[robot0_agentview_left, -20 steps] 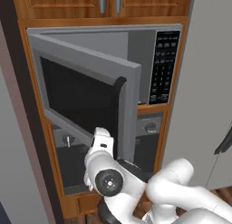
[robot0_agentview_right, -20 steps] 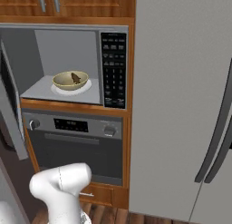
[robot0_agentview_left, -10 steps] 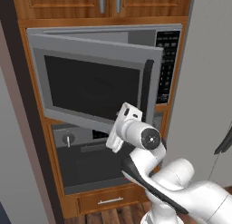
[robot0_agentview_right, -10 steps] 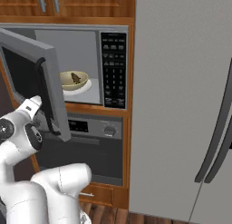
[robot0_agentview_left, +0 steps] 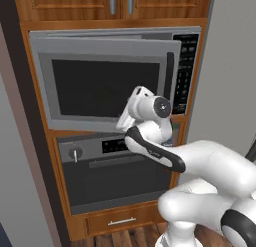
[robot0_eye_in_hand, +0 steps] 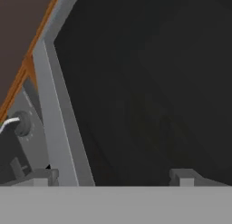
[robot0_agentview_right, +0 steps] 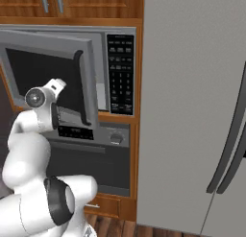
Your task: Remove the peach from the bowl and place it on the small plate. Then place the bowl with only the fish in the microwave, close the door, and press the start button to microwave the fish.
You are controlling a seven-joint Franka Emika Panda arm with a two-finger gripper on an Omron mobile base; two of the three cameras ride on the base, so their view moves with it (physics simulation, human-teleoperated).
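**A:** ok so what are we looking at up close?

**B:** In the hand view the gripper (robot0_eye_in_hand: 113,175) sits right up against the door (robot0_eye_in_hand: 149,82). We can see two finger tips (robot0_eye_in_hand: 43,177) near the bottom, spread far apart with nothing between them, so the jaws are wide and holding nothing. Past them it's basically all dark window, with the door's grey steel frame running diagonally on the left.

**A:** and from the base cameras?

**B:** In the left base view the white arm (robot0_agentview_left: 200,166) comes up from the lower right and its hand end is against the lower right part of the door (robot0_agentview_left: 105,83). The door isn't flush yet. In the right base view we see the door (robot0_agentview_right: 45,70) standing out at an angle from the microwave (robot0_agentview_right: 120,73), with the dark vertical handle (robot0_agentview_right: 82,87) near its free edge and a gap behind it (we can't make out the bowl or fish from here).

**A:** anything further back?

**B:** The black keypad strip (robot0_agentview_right: 120,73) is on the microwave's right side, the wall oven (robot0_agentview_left: 105,166) is directly below, wooden cabinets (robot0_agentview_left: 115,3) are above, and the big grey fridge (robot0_agentview_right: 192,111) is off to the right.
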